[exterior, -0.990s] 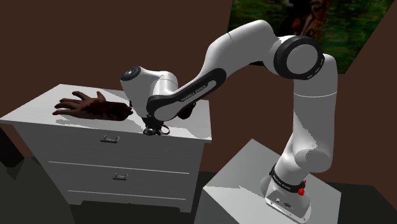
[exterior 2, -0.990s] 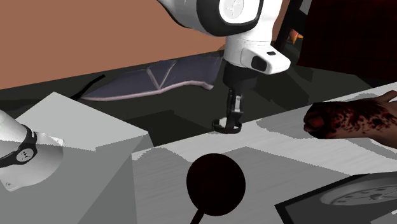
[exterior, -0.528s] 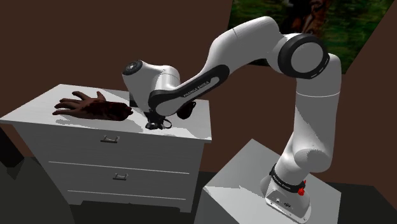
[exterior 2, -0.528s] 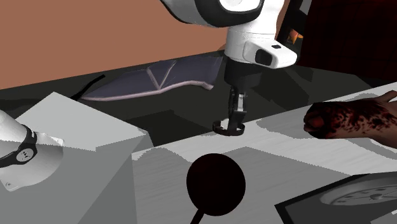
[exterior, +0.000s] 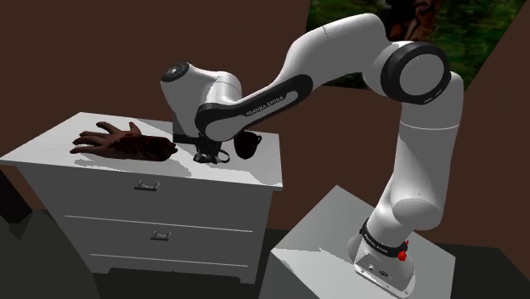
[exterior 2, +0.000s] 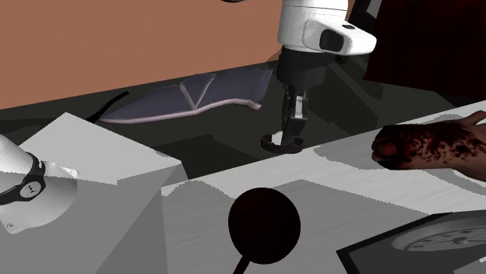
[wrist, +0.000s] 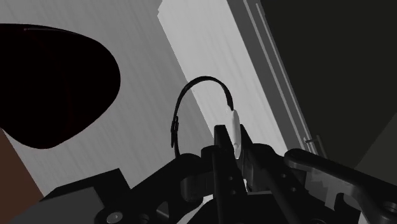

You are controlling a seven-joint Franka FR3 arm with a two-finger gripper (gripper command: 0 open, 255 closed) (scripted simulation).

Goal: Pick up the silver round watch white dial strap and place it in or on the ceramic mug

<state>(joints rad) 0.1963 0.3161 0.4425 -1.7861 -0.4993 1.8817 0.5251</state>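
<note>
White dresser (exterior: 246, 174) first, since its top is where a slip would end. At the shoulder view's left lies a dark red, blotched hand prop (exterior: 119, 143), well clear of the work. Next comes the gripper (exterior: 204, 157), its fingers nipped narrow on the watch (wrist: 235, 127). They clasp only the pale case edge, and the black strap loops free ahead of them.

That thin pinch is the worry. The watch could pivot or slide out on a quick swing. The dangling strap might also catch the rim of the dark mug (exterior: 247, 146), just beside the gripper toward the right, and tip it or drag it toward the near edge. Whether the watch is clear of the top or grazing it, I cannot tell, so a sideways move started too low may scrape it loose.

Two drawers front the dresser. Brown walls stand behind, the grey stand (exterior: 340, 238) sits at lower right, and a leafy picture (exterior: 484, 34) hangs at upper right.
</note>
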